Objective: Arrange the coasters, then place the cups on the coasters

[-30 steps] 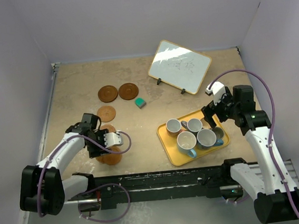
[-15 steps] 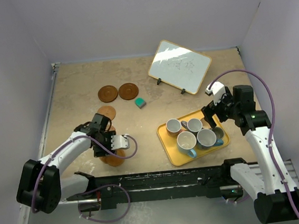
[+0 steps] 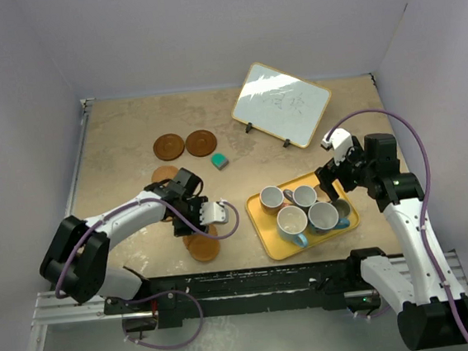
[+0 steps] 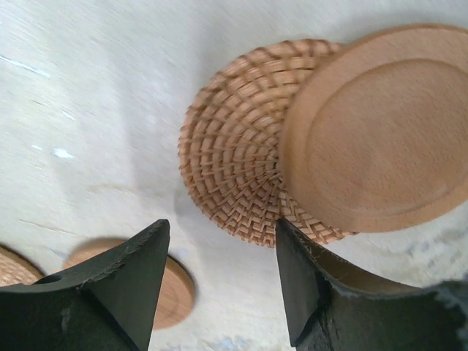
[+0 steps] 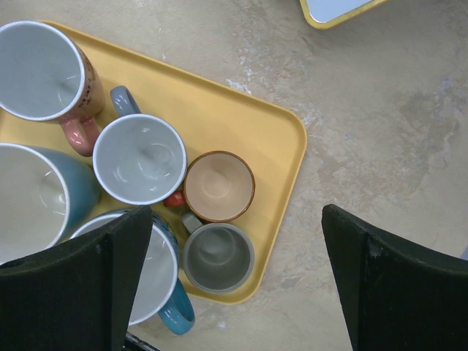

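Pose: left arm (image 3: 130, 214) stretched low toward desk centre, wrist pitched down; left tool (image 4: 221, 227) fingers parted. Right arm (image 3: 408, 217) raised near right desk edge; right tool (image 5: 235, 212) spread wide.

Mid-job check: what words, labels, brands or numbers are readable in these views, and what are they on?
No text can be read.
Whiteboard: faint grey scribbles, too blurred to read.
Pinkish mug: dark marks on its outer wall, too small to read.
Woven coaster, wooden coaster, yellow tray: no text visible.
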`<action>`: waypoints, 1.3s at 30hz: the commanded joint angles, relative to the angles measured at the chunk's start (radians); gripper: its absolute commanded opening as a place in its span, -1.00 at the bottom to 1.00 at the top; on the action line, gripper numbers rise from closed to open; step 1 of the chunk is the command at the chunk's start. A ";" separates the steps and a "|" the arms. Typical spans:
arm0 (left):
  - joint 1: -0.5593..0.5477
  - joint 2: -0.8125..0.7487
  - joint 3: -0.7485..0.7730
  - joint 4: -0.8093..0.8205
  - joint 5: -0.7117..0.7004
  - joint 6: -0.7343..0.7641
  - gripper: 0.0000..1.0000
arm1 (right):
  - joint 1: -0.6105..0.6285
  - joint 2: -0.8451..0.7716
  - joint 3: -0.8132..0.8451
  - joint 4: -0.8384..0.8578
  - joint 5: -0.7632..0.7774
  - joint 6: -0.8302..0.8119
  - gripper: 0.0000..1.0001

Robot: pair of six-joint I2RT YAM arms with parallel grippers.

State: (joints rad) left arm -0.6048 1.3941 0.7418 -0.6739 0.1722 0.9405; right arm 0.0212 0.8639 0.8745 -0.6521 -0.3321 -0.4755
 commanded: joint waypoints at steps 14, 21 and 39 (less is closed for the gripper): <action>0.037 0.361 0.310 0.317 -0.154 -0.157 0.12 | 0.005 0.015 0.004 0.004 -0.001 -0.017 1.00; 0.122 0.420 0.392 0.321 -0.162 -0.169 0.12 | 0.004 0.015 0.002 0.005 0.001 -0.019 1.00; 0.205 0.510 0.473 0.320 -0.193 -0.144 0.10 | 0.005 0.018 0.001 0.005 0.003 -0.018 1.00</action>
State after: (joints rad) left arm -0.4183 1.8660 1.2034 -0.3550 0.0097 0.7784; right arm 0.0216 0.8791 0.8745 -0.6533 -0.3317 -0.4824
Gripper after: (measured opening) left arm 0.553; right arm 0.998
